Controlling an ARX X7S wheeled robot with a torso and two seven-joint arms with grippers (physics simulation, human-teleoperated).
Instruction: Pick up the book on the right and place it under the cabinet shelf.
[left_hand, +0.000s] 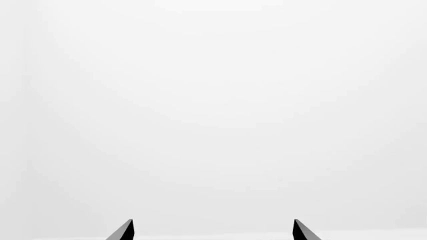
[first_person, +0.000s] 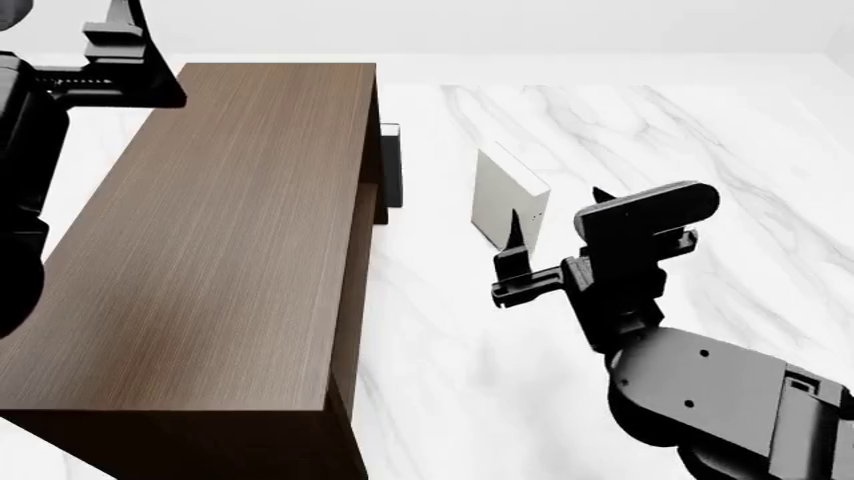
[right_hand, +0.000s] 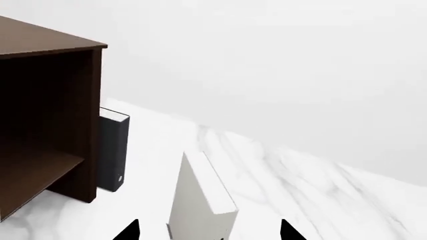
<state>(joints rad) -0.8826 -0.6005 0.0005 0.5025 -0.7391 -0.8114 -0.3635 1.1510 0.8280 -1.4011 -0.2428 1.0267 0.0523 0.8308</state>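
Observation:
The white-grey book (first_person: 505, 195) stands upright on the marble table, right of the cabinet. In the right wrist view the book (right_hand: 200, 195) stands just ahead of and between my fingertips. My right gripper (first_person: 554, 222) is open at the book's near edge, its jaws wide apart and touching nothing (right_hand: 208, 231). The dark-brown cabinet (first_person: 227, 230) fills the left; its open side shows an inner shelf board (right_hand: 33, 170). My left gripper (left_hand: 213, 231) is open and empty, facing blank white; its arm (first_person: 120, 45) is up at the far left, beyond the cabinet.
A dark-covered book (first_person: 388, 165) stands upright against the cabinet's open side, and shows in the right wrist view (right_hand: 113, 150) beside the cabinet's side panel. The white marble table (first_person: 694, 140) stretches to the right and behind.

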